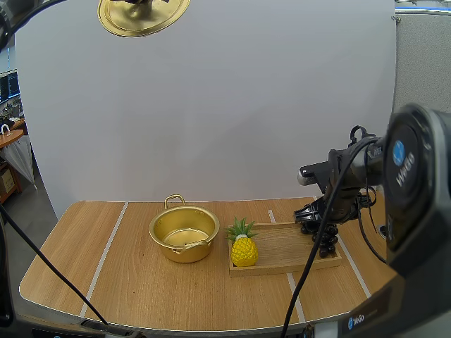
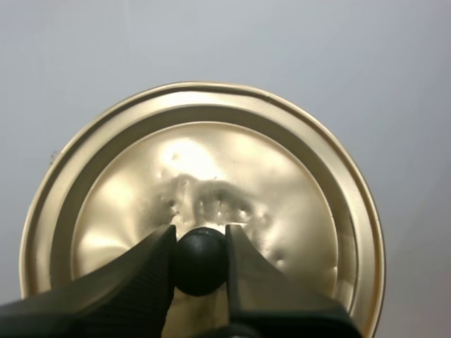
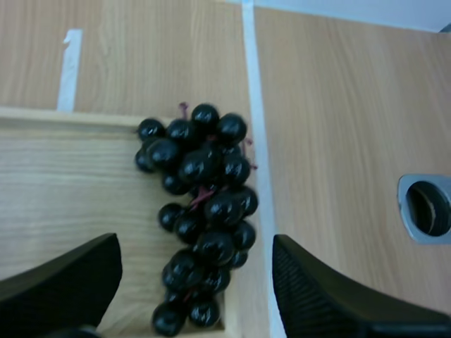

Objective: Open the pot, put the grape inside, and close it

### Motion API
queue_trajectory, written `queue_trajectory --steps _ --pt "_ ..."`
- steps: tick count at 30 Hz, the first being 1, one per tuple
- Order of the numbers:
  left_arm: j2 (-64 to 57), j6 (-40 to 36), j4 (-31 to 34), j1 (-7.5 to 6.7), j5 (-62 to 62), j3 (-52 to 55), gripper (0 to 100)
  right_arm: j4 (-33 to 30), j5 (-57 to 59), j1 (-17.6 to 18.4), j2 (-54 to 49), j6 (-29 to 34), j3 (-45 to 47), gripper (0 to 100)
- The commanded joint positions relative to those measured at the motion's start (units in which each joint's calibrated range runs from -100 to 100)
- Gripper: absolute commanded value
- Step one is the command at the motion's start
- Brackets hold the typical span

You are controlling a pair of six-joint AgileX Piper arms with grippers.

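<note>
While lid (image 1: pixel 143 15) hangs high, grapes (image 3: pixel 201 211) under right tool (image 3: pixel 196 245)

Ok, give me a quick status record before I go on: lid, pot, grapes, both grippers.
lid: off the pot, held high above the table
left gripper: shut on the lid's knob
pot: open on the table, nothing seen inside
grapes: lying at the right end of the tray, not gripped
right gripper: open, one finger either side of the grapes
pineapple: upright at the tray's left end
left to do: grapes into pot, lid back on
</note>
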Motion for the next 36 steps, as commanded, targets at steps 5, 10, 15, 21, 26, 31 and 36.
queue_trajectory --steps 5,10,15,21,26,31,36 --pt "-0.15 -0.67 0.11 -0.05 -1.91 -0.42 0 6.65 -1.26 -0.99 4.98 -7.51 -4.09 100" --pt "-0.15 -0.67 0.11 -0.05 -1.91 -0.42 0 6.65 -2.81 -0.99 7.60 -7.75 -4.25 100" --pt "-0.15 -0.67 0.11 -0.05 -1.91 -0.42 0 6.65 -3.06 -0.99 10.63 -7.75 -4.62 100" --pt "-0.15 -0.67 0.11 -0.05 -1.91 -0.42 0 6.65 -6.20 -0.99 14.11 -8.01 -4.72 100" --pt "-0.15 -0.67 0.11 -0.05 -1.91 -0.42 0 6.65 -7.62 -0.99 16.80 -8.06 -4.72 100" --pt "-0.15 -0.67 0.11 -0.05 -1.91 -0.42 0 6.65 -8.34 -0.99 18.77 -8.14 -4.72 100" --pt "-0.15 -0.67 0.11 -0.05 -1.91 -0.42 0 6.65 -8.55 -0.99 18.88 -8.14 -4.72 100"
